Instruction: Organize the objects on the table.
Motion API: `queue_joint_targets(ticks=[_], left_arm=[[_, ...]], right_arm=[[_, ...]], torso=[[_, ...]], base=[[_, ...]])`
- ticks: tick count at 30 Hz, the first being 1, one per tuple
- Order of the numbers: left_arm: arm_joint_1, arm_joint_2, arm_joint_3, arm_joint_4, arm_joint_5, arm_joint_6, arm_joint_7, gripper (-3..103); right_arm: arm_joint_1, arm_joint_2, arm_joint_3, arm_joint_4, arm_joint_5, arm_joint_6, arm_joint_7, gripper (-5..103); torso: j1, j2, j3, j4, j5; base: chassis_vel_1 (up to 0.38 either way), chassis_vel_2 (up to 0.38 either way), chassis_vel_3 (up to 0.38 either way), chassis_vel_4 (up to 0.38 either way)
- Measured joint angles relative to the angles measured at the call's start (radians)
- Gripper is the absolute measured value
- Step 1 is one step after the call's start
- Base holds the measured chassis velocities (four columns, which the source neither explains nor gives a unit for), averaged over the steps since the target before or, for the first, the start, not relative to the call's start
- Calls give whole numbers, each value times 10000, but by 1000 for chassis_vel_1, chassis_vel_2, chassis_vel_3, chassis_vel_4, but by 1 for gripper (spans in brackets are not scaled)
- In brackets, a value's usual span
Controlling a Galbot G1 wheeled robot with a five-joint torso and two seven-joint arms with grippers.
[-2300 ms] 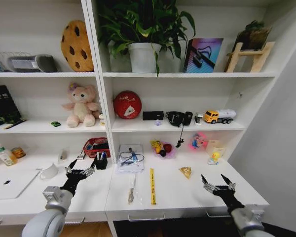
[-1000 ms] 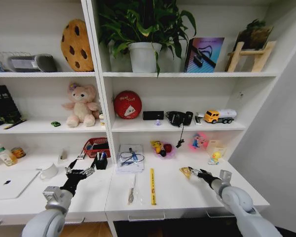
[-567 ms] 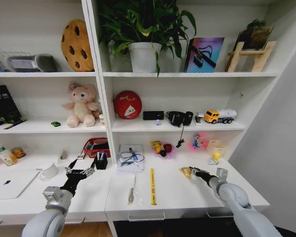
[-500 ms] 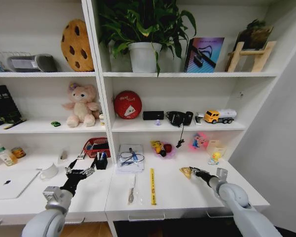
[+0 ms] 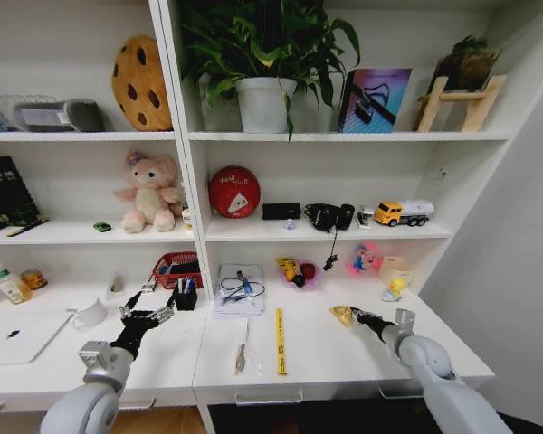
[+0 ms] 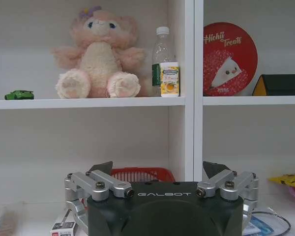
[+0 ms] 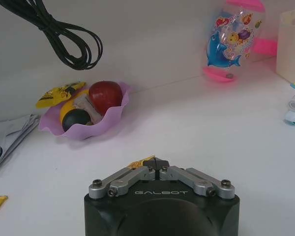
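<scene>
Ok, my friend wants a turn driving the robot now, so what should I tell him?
Left pincer: open, hovering over the desk near the white mug.
Right pincer: shut on the small yellow packet, low over the desk's right part.
Loose on the desk: yellow ruler in the middle, silver laptop and small bottles at far left.
Done: packet gripped.
Left: put the packet away, then tidy the rest.

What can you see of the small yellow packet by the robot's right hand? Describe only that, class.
The small yellow packet is a crinkly, triangular, foil-like wrapper lying on the white desk, right of the yellow ruler. The right hand has its fingers closed on the packet's edge; in the right wrist view a yellow corner pokes out beside the fingertips.
</scene>
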Motion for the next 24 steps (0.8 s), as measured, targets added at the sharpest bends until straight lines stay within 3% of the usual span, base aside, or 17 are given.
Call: queue_joint_targets(ticks=[3, 6, 12, 24], left_arm=[[0, 0, 0, 0, 0, 0, 0, 100], [0, 0, 0, 0, 0, 0, 0, 100], [0, 0, 0, 0, 0, 0, 0, 100], [0, 0, 0, 0, 0, 0, 2, 100]], right_arm=[[5, 16, -3, -2, -62, 53, -49, 0], [-132, 10, 3, 172, -736, 488, -407, 0], [-295, -233, -5, 967, -2103, 1394, -1939, 0], [1671, -672, -1364, -368, -1959, 2493, -3043, 0]], torso=[[0, 0, 0, 0, 0], [0, 0, 0, 0, 1], [0, 0, -1, -1, -2], [0, 0, 0, 1, -1]], base=[[0, 0, 0, 0], [0, 0, 0, 0], [0, 0, 0, 0], [0, 0, 0, 0]])
